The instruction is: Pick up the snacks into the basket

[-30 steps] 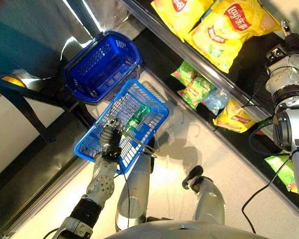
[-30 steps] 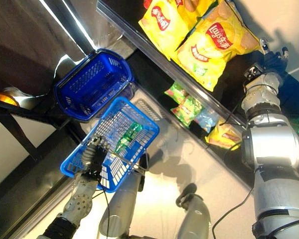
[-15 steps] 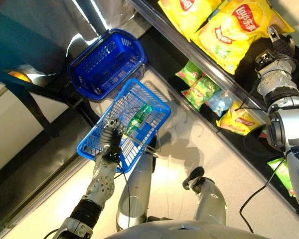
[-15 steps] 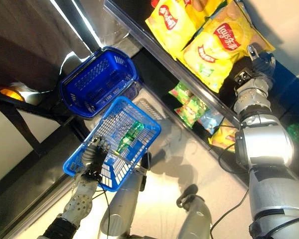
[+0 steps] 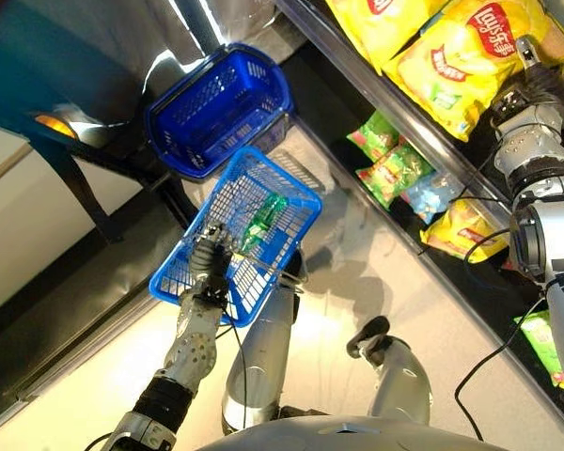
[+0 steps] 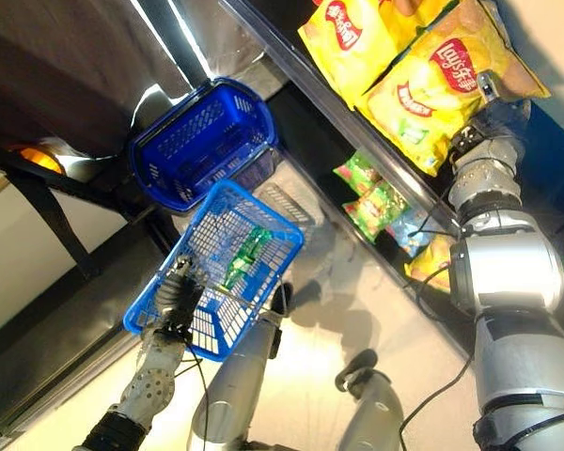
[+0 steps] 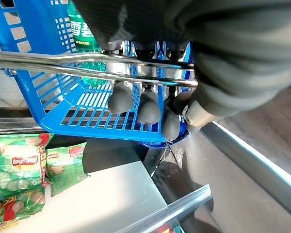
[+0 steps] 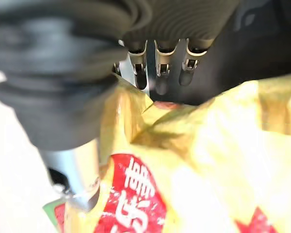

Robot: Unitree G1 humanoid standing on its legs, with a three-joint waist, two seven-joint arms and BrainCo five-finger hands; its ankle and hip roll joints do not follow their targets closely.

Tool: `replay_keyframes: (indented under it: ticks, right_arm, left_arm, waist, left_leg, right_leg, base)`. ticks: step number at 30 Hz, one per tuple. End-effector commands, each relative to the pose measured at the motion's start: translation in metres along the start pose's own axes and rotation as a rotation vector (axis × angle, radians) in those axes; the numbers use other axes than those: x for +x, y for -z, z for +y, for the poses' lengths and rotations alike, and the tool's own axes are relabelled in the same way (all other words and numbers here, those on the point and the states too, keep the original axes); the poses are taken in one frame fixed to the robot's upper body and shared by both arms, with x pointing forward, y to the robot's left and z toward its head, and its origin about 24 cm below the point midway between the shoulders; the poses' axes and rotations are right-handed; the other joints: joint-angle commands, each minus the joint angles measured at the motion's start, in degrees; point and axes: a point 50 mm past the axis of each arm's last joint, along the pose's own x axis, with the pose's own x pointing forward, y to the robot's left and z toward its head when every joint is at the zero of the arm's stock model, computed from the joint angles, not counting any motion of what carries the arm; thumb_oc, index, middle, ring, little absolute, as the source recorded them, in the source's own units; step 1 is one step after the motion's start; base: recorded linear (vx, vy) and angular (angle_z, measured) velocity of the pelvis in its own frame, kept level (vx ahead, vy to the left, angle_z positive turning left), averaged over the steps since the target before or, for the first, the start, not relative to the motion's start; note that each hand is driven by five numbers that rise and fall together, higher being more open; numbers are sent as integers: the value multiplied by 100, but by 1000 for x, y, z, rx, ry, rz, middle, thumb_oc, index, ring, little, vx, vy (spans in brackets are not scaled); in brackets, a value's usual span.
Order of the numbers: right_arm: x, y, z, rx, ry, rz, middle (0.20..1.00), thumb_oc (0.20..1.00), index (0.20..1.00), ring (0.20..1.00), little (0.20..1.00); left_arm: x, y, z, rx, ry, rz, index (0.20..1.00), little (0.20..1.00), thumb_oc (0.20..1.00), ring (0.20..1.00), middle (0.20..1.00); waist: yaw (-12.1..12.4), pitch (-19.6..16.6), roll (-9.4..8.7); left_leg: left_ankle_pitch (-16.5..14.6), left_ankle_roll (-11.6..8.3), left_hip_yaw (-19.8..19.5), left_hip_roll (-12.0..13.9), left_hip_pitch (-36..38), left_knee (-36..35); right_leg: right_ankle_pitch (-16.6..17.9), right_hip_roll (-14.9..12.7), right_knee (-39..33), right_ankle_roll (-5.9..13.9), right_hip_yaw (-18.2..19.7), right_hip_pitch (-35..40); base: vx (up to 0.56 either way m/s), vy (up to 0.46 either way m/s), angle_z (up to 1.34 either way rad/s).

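My left hand (image 5: 207,260) is shut on the wire handle (image 7: 63,68) of a light-blue basket (image 5: 284,235) and holds it up over the floor. A green bottle (image 5: 263,215) lies inside the basket. My right hand (image 5: 536,83) reaches up to the shelf, at the right edge of a big yellow chip bag (image 5: 461,52). In the right wrist view its fingers (image 8: 157,73) stand straight past the bag's top edge (image 8: 184,145). The thumb (image 8: 75,174) lies along the bag's side, and the bag's corner sits between thumb and fingers.
A darker blue basket (image 5: 216,108) rests on a black stand behind the held one. A second yellow bag (image 5: 376,19) lies next to the first. Below the shelf's metal edge (image 5: 395,113) lie green packets (image 5: 390,162) and a small yellow bag (image 5: 459,230).
The whole picture has shifted, so the camera moved. My right hand has closed in on the yellow bag's right edge. The left hand still holds the basket.
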Motion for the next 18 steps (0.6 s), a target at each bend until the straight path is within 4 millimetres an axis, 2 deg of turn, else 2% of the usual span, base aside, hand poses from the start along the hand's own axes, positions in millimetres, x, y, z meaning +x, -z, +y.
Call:
replay_keyframes:
  ticks: [1,11,18]
  right_arm:
    - [1,-61,19,29,-66,-202,200,200,200,200,200]
    - [2,-72,15,14,-32,-226,200,200,200,200,200]
    - [2,-73,18,11,-38,-234,200,200,200,200,200]
  left_arm:
    - [-1,-31,-59,-43,319,-178,200,200,200,200,200]
    - [-2,-36,-58,-43,314,-199,200,200,200,200,200]
    - [-2,-38,-57,-34,312,-207,200,200,200,200,200]
  waist:
    - [140,-120,211]
    - [88,-108,165]
    - [58,-94,140]
  left_leg:
    - [-628,242,166,-20,125,209]
    - [-620,243,156,-17,152,180]
    - [-626,247,181,-9,158,197]
  right_leg:
    - [535,162,288,325,163,-129]
    - [552,157,307,318,202,-143]
    - [542,160,331,302,212,-154]
  base:
    - [5,1,3]
    - [0,0,0]
    - [-4,2,0]
